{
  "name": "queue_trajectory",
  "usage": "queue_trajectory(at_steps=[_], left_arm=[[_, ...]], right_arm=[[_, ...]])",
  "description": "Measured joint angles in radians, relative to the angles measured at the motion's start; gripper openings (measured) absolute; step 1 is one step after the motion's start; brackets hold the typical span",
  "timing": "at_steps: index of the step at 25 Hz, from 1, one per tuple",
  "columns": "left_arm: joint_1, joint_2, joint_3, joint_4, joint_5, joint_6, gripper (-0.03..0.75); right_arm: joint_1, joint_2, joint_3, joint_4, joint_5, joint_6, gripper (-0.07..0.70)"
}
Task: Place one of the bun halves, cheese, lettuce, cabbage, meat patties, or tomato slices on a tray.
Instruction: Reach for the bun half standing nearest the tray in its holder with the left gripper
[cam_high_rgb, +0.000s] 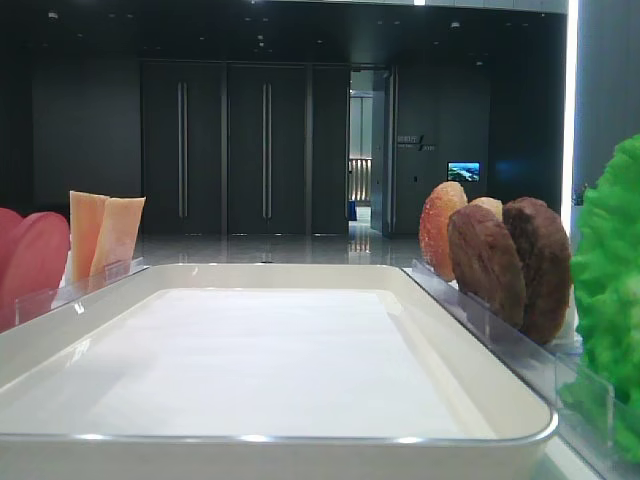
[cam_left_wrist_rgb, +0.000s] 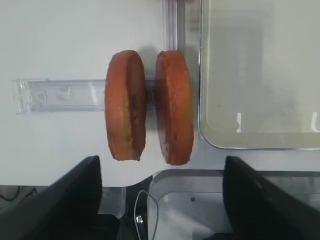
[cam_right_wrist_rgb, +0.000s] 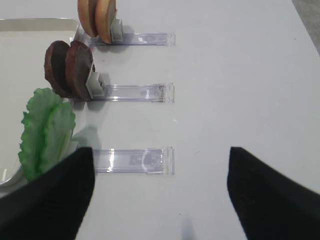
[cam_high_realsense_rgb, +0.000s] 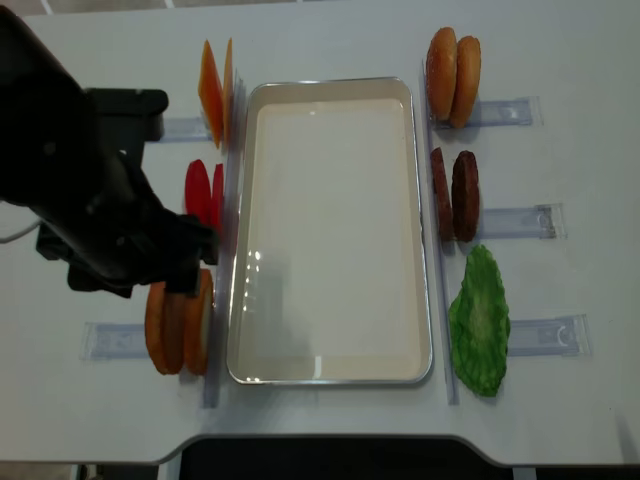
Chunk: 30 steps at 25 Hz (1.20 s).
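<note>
Bun halves (cam_left_wrist_rgb: 148, 107): upright in holder, easy for me to pinch.
Left gripper (cam_left_wrist_rgb: 160, 200): jaws wide, above them.
Right gripper (cam_right_wrist_rgb: 160, 195): jaws spread, empty.

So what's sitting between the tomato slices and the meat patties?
The tray lies between the tomato slices and the meat patties; its white floor is bare. The overhead view shows this best.

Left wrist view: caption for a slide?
Open left claw above two upright bun halves in a clear holder, beside the empty tray.
</note>
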<state>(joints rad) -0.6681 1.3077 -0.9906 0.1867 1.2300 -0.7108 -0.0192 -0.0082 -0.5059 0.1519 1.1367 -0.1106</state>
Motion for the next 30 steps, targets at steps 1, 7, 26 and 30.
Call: queue_trajectory(at_steps=[1, 7, 26, 30], left_arm=[[0.000, 0.008, 0.000, -0.002, 0.000, -0.003, 0.576], [-0.028, 0.045, 0.000, -0.011, -0.008, -0.026, 0.576], [-0.029, 0.175, 0.000, 0.013, -0.075, -0.051, 0.576], [-0.029, 0.214, 0.000, 0.014, -0.096, -0.053, 0.576]], right_arm=[[0.000, 0.000, 0.000, 0.000, 0.000, 0.000, 0.524], [0.000, 0.000, 0.000, 0.000, 0.000, 0.000, 0.524], [0.000, 0.000, 0.000, 0.000, 0.000, 0.000, 0.524], [0.000, 0.000, 0.000, 0.000, 0.000, 0.000, 0.524]])
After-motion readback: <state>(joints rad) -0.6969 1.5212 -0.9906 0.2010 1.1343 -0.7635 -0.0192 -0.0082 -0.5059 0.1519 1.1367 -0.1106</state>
